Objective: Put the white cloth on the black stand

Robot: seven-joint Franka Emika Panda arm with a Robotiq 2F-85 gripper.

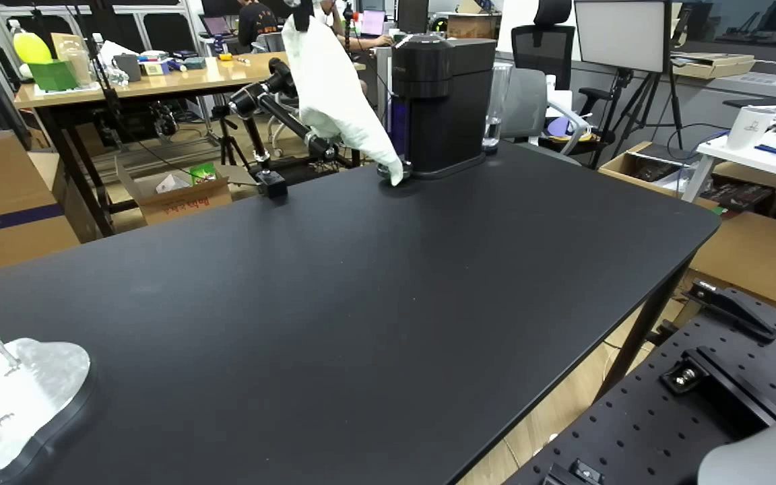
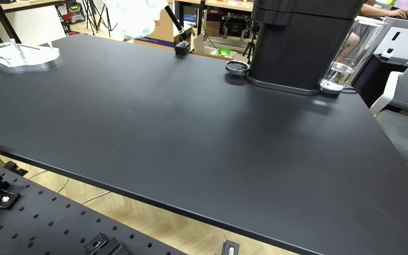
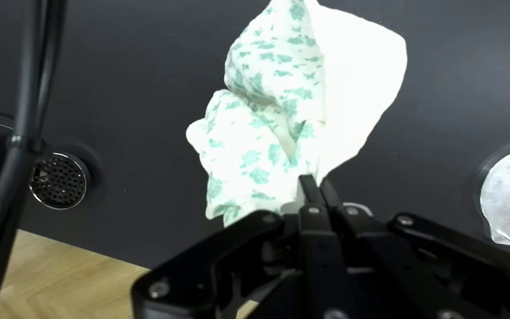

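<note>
White cloth point(image 3: 297, 99) in gripper point(image 3: 318, 186)

In the wrist view, we see the cloth point(image 3: 288, 106) is white, patterned with many small blue-green blotches; toward two o'clock, its surface is plain white. The gripper point(image 3: 317, 182) is black, with silver screws point(image 3: 159, 289). At nine o'clock, we observe a silver grate point(image 3: 61, 180), dotted in black. At eight o'clock, the floor point(image 3: 69, 283) is light brown, with faint plank lines. In an exterior view, the table point(image 1: 361, 303) and the machine point(image 1: 445, 108) at one o'clock are black, and at ten o'clock we notice a bright green box point(image 1: 53, 76).
</note>
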